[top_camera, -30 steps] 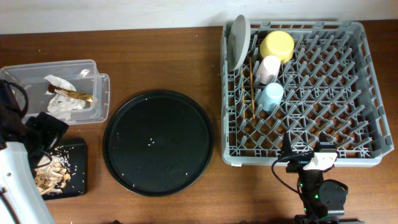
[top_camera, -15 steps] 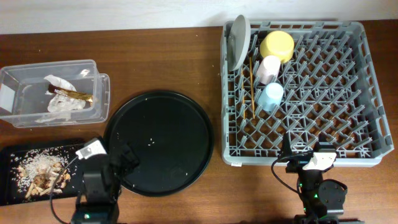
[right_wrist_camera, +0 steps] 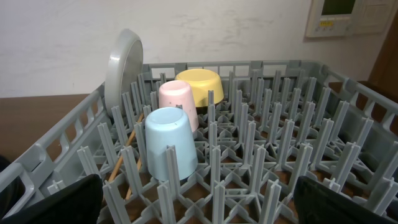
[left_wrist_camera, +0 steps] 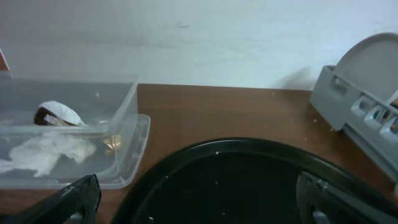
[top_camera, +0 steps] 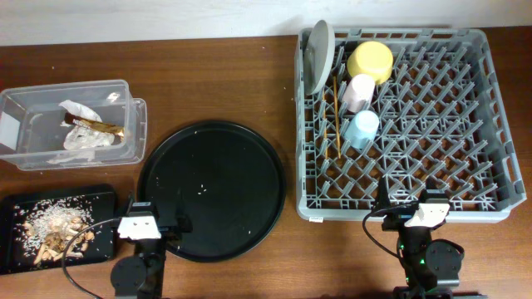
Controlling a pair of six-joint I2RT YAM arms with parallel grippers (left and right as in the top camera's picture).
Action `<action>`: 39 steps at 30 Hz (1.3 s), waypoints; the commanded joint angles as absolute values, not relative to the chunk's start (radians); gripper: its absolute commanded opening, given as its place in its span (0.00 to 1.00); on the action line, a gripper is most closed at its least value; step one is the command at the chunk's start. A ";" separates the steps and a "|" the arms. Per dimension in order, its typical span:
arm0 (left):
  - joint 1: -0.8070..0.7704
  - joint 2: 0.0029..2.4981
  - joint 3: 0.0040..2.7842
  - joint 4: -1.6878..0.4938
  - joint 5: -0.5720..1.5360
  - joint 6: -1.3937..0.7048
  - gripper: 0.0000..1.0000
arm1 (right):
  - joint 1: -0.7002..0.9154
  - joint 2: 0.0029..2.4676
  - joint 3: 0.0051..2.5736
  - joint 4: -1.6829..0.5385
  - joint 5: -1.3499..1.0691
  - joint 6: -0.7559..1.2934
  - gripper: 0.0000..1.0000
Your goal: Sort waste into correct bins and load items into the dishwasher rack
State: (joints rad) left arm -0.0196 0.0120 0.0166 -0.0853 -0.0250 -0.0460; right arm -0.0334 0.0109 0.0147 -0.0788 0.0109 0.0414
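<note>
The grey dishwasher rack (top_camera: 465,124) holds the grey-white plate (top_camera: 318,55) on edge, the yellow bowl (top_camera: 371,60), the pink cup (top_camera: 360,91), the light-blue cup (top_camera: 362,129) and the wooden chopsticks (top_camera: 337,116). They also show in the right wrist view: plate (right_wrist_camera: 123,65), bowl (right_wrist_camera: 200,84), pink cup (right_wrist_camera: 178,99), blue cup (right_wrist_camera: 170,142). The clear box (top_camera: 37,145) holds white tissues (top_camera: 83,139) and a brown wrapper (top_camera: 96,125). The flat black tray (top_camera: 12,249) holds food scraps (top_camera: 54,232). My left gripper (top_camera: 158,226) is open and empty at the round tray's front edge. My right gripper (top_camera: 411,208) is open and empty at the rack's front edge.
A large round black tray (top_camera: 211,189) with a few white crumbs lies in the middle of the wooden table. In the left wrist view the round tray (left_wrist_camera: 249,180) fills the foreground, with the clear box (left_wrist_camera: 124,124) at left and the rack's corner (left_wrist_camera: 354,99) at right.
The left arm has swung from over the flat black tray to a low pose at the round tray's front edge. The flat black tray has not moved. The right arm has not moved.
</note>
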 commanded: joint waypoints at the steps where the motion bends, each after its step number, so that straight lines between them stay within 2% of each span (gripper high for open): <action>1: -0.024 0.005 0.009 -0.084 -0.015 0.031 0.99 | -0.040 0.003 0.006 -0.082 0.012 0.033 0.98; 39: -0.024 0.005 0.009 -0.083 -0.021 0.047 0.99 | -0.040 0.003 0.006 -0.082 0.012 0.033 0.98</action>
State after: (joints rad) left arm -0.0196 0.0120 0.0166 -0.0853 -0.0254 0.0311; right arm -0.0334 0.0109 0.0147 -0.0788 0.0109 0.0406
